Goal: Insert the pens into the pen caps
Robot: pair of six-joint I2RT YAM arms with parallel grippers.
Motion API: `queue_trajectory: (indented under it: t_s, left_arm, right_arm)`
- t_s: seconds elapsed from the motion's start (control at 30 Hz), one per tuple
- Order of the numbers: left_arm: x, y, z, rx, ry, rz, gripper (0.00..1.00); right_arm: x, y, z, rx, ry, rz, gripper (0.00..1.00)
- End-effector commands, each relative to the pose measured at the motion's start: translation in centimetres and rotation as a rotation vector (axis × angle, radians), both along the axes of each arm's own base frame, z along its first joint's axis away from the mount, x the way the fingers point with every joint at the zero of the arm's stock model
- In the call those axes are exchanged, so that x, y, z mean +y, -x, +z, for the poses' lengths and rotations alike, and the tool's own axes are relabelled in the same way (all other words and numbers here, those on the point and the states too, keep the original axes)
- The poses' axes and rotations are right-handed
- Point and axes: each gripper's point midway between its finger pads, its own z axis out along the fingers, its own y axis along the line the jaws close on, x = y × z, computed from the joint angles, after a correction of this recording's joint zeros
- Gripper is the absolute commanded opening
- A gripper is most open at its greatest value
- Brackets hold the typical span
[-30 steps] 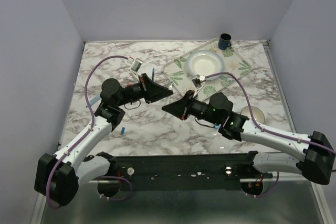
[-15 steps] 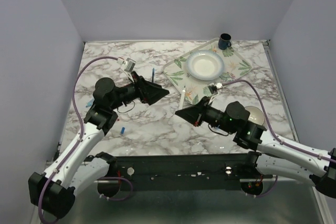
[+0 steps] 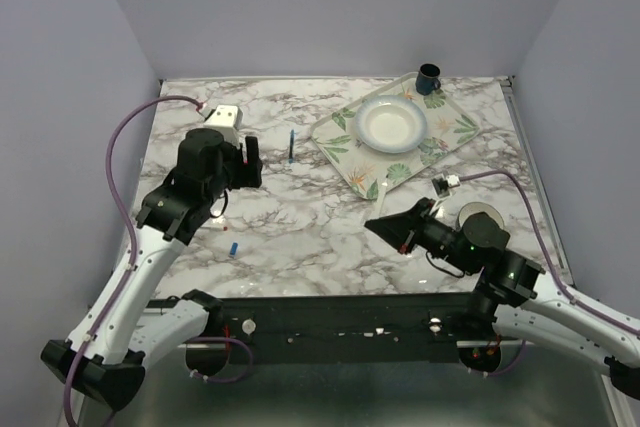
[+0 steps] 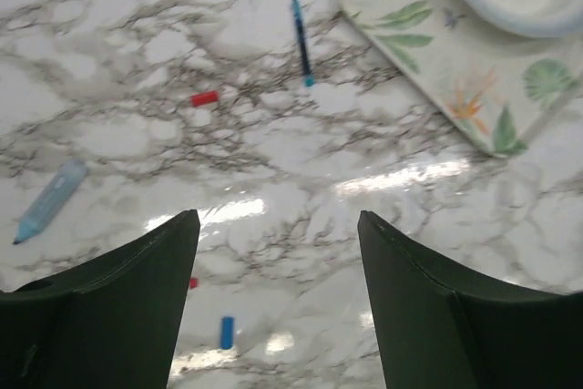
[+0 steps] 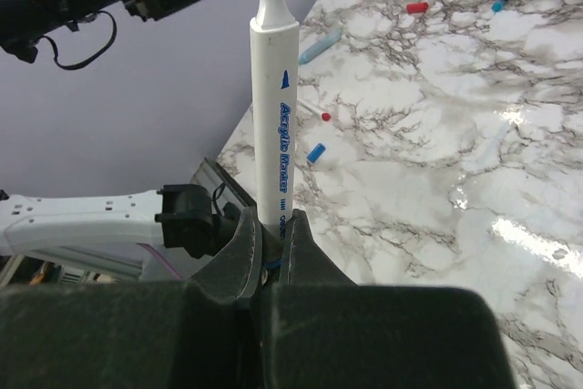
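My right gripper [image 5: 278, 220] is shut on a white marker pen [image 5: 273, 88] printed "Acrylic Marker". The pen stands up from the jaws, its blue end at the frame's top edge. From above, that gripper [image 3: 385, 227] hovers near the tray's near corner. My left gripper [image 4: 276, 218] is open and empty above the marble, at the table's left [image 3: 250, 162]. On the table lie a slim blue pen [image 4: 301, 41] [image 3: 291, 145], a light blue pen [image 4: 50, 200], a red cap [image 4: 204, 97], a blue cap [image 4: 226, 332] [image 3: 233, 247] and a white pen with a red tip [image 4: 193, 282].
A leaf-patterned tray [image 3: 452, 127] holding a white plate [image 3: 391, 123] sits at the back right, with a dark blue mug [image 3: 428, 77] at its far corner. A round white object [image 3: 478, 217] lies beside my right arm. Walls close in the table on three sides.
The two arms have drawn apart from the middle. My left gripper opened and swung back to the left. My right gripper pulled back toward the near right, still holding the white pen.
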Motion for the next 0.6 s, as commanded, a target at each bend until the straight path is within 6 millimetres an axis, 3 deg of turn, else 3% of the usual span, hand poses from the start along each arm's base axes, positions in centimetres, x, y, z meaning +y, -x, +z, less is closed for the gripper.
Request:
queue_trajectory:
  t_s: [0.0, 0.07, 0.17, 0.3, 0.37, 0.43, 0.57]
  left_arm:
    - [6.2, 1.0, -5.8, 0.169, -0.431, 0.097, 0.77]
    - [6.8, 1.3, -7.9, 0.210, -0.555, 0.040, 0.71]
    - [6.8, 2.0, -10.6, 0.316, -0.663, -0.017, 0.71]
    - [5.2, 2.2, -12.8, 0.430, -0.660, -0.107, 0.67]
    - [5.6, 2.2, -13.5, 0.487, -0.667, -0.053, 0.66]
    - [5.6, 2.1, -15.1, 0.581, -0.693, -0.031, 0.58]
    - [3.8, 1.7, -16.1, 0.656, -0.600, -0.012, 0.59]
  right_arm:
    - [-1.8, -0.1, -2.0, 0.008, 0.076, -0.054, 0.01]
    - [-2.2, 0.1, -1.9, -0.001, 0.092, -0.051, 0.01]
    - [-2.5, 0.4, -1.8, -0.010, 0.096, -0.044, 0.01]
    - [-2.8, 0.6, -2.1, -0.018, 0.120, -0.036, 0.01]
    - [-3.0, 0.6, -2.1, -0.021, 0.136, -0.037, 0.01]
    - [-3.1, 0.6, -2.1, -0.025, 0.147, -0.039, 0.01]
    - [-3.8, 0.6, -1.6, -0.041, 0.150, -0.058, 0.01]
